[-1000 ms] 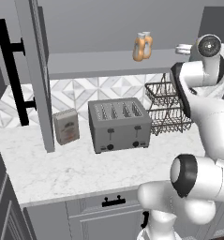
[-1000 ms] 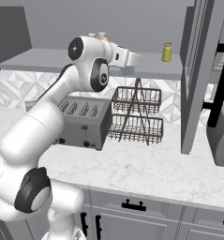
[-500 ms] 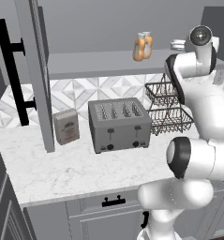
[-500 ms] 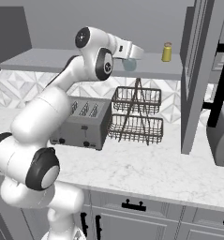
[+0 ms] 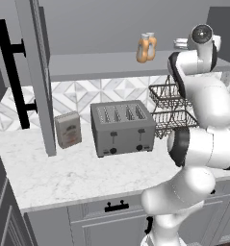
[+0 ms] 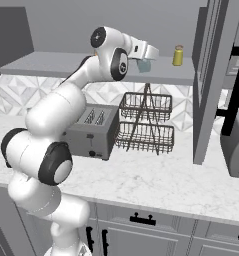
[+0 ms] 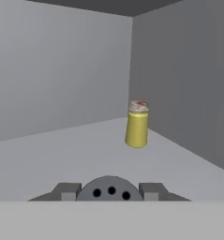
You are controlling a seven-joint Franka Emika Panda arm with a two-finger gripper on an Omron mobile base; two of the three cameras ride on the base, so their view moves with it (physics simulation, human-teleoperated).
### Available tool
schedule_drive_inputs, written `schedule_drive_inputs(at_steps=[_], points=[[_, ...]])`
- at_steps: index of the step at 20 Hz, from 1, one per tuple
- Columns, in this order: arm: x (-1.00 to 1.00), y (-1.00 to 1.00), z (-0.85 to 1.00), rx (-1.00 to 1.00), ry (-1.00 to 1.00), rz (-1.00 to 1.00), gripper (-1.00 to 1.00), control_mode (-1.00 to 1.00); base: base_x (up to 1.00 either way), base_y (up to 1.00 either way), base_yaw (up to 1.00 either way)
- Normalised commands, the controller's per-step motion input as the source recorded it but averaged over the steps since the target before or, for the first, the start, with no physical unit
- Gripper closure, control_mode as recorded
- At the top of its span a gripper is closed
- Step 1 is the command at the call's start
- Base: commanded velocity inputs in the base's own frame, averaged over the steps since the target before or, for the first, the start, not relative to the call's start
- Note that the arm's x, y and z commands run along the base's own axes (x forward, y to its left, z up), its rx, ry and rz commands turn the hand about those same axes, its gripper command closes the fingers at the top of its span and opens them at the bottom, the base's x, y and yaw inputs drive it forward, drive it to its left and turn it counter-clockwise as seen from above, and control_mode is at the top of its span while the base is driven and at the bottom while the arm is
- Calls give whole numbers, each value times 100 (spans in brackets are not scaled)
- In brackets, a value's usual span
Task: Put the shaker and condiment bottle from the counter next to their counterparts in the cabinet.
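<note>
Shaker [image 6: 144, 65], the pale teal one, rides up at the gripper [image 6: 147, 59], pinched between both fingers, now lifted onto the cabinet [image 6: 91, 70] shelf level and closer to the yellow-olive shaker [image 7: 137, 124] than a second ago (delivery looks near). Smooth cylinders, grey perforated cap [image 7: 108, 189]; orange bottles [image 5: 146, 47] stand left of that landmark on the matte grey shelf.

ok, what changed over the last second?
The arm has swung the gripper further along the cabinet shelf, carrying the teal shaker closer to the yellow shaker. Both orange bottles, the toaster, the wire rack and the box stayed put.
</note>
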Motion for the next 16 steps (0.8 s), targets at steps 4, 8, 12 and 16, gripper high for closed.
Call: schedule_drive_inputs(at_steps=[4, 8, 12, 16], points=[[52, -24, 0, 0, 0, 0, 100, -100, 0, 0, 0], [52, -21, 0, 0, 0, 0, 100, -100, 0, 0, 0], [49, -24, 0, 0, 1, 0, 100, -100, 0, 0, 0], [39, -28, 0, 0, 2, -1, 100, -100, 0, 0, 0]])
